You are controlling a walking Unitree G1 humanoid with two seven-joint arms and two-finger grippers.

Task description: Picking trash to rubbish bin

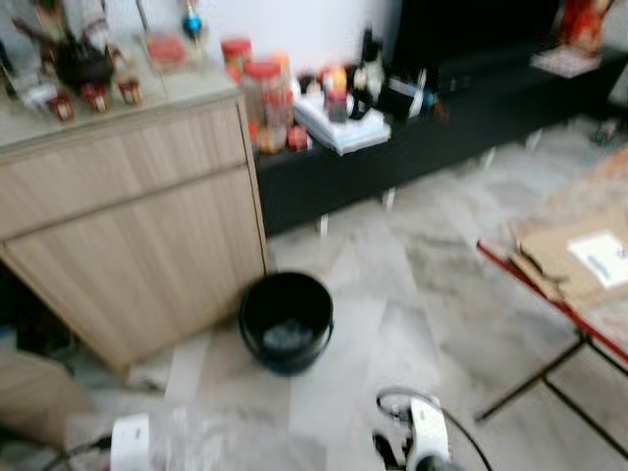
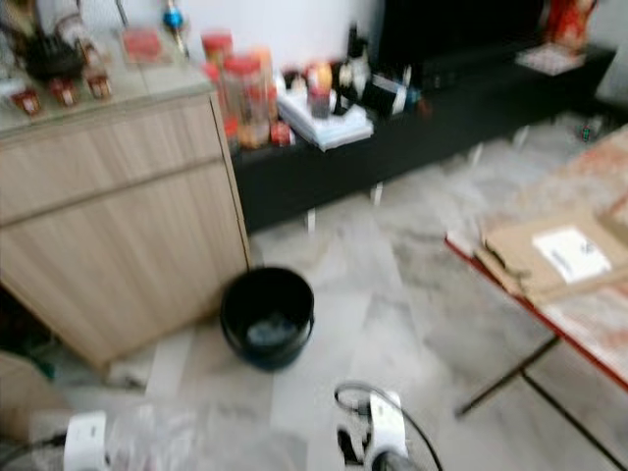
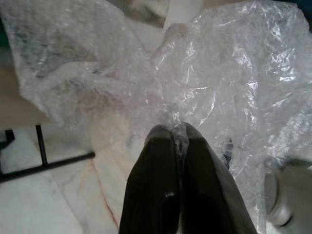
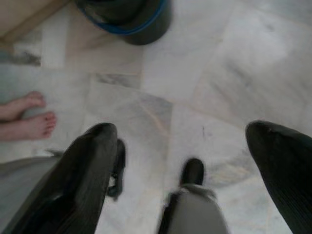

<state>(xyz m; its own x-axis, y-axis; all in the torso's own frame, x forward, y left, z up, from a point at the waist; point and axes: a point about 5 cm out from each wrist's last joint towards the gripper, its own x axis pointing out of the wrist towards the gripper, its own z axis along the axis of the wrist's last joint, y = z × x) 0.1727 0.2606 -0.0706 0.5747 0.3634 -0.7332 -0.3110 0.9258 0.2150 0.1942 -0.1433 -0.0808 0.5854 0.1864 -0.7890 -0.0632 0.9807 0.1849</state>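
Observation:
A black round rubbish bin (image 1: 286,319) stands on the marble floor by the corner of a wooden cabinet, a little pale matter in its bottom. In the left wrist view my left gripper (image 3: 176,130) is shut on a crumpled sheet of clear plastic wrap (image 3: 234,73), which spreads out beyond the fingertips. The same plastic (image 1: 191,437) hangs low at the left in the eye views, short of the bin. My right gripper (image 4: 183,130) is open with nothing between its fingers and points down at the floor, the bin (image 4: 126,17) ahead of it.
The wooden cabinet (image 1: 128,226) is on the left. A low black bench (image 1: 412,137) with jars and papers runs along the wall. A red-edged folding table (image 1: 569,285) carrying cardboard stands on the right. A person's bare feet (image 4: 29,119) are on the floor nearby.

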